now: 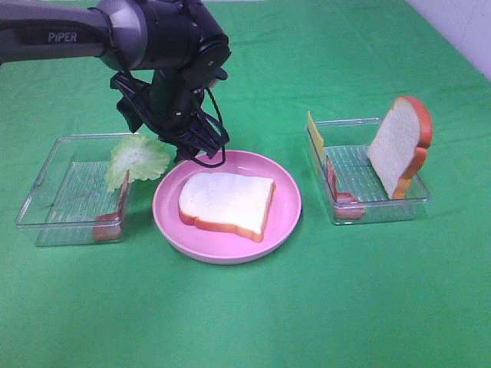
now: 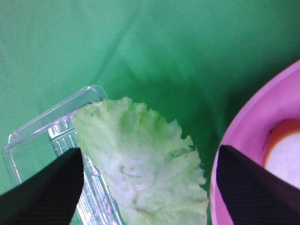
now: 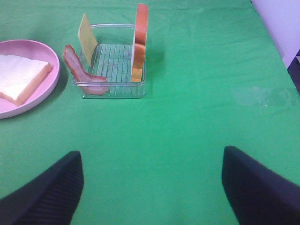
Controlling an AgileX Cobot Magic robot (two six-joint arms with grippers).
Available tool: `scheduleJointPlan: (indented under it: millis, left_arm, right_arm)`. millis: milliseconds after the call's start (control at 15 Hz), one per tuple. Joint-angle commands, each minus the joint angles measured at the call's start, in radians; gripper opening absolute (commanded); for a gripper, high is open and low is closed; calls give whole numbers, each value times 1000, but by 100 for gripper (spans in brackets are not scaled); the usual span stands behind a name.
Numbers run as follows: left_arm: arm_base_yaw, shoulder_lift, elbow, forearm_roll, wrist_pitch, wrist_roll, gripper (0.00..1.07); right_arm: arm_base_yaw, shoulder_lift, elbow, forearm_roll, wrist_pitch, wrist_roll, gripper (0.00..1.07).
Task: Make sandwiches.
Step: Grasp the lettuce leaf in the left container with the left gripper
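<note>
A white bread slice [image 1: 226, 203] with orange-brown crust lies flat on the pink plate [image 1: 288, 207]. A pale green lettuce leaf [image 1: 136, 159] leans on the right rim of the left clear tray [image 1: 54, 192], with a bacon strip [image 1: 115, 218] below it. My left gripper [image 1: 175, 146] hangs just above the lettuce [image 2: 140, 173], open, with its fingers [image 2: 51, 187] wide on either side of the leaf and the plate rim [image 2: 248, 122] beside it. My right gripper [image 3: 151, 152] is open and empty over bare cloth, away from the right tray [image 3: 115, 91].
The right tray [image 1: 376, 203] holds a bread slice [image 1: 399, 146] standing on edge, a yellow cheese slice [image 1: 315, 134] and a bacon strip [image 1: 337, 188]. Green cloth covers the table. A white wall edge shows at the far right.
</note>
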Motion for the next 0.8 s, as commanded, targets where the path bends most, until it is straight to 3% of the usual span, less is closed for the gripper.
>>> scheduleJointPlan:
  millis: [67, 533, 800]
  left_arm:
    - [-5, 4, -3, 5, -6, -14, 75]
    - [-5, 36, -3, 72, 37, -10, 75]
    - [-5, 36, -3, 54, 25, -10, 75]
  right_arm:
    - [-6, -14, -1, 0, -8, -10, 76]
    - [-6, -14, -1, 0, -8, -10, 76]
    - [-6, -14, -1, 0, -8, -10, 76]
